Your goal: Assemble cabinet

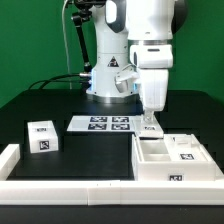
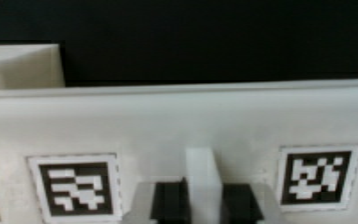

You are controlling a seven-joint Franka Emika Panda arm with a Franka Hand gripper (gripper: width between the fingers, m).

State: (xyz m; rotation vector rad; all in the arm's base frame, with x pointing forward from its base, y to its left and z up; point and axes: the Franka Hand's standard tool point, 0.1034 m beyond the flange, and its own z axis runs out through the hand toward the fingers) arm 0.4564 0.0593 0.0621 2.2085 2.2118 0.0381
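The cabinet (image 1: 160,172) is a white box with inner dividers, lying open side up at the exterior view's right. My gripper (image 1: 150,121) reaches straight down near its far left corner. In the wrist view a loose white tagged panel fills the picture, with one tag on each side of a raised ridge. My gripper (image 2: 204,192) has its two black fingers (image 2: 167,205) tight against either side of that ridge, shut on it. The cabinet's inside is hidden in the wrist view.
A small white tagged block (image 1: 42,137) stands at the left. The marker board (image 1: 100,124) lies in the middle by the robot base. A low white rail (image 1: 60,186) runs along the front edge. Another white piece (image 2: 16,66) shows behind the panel.
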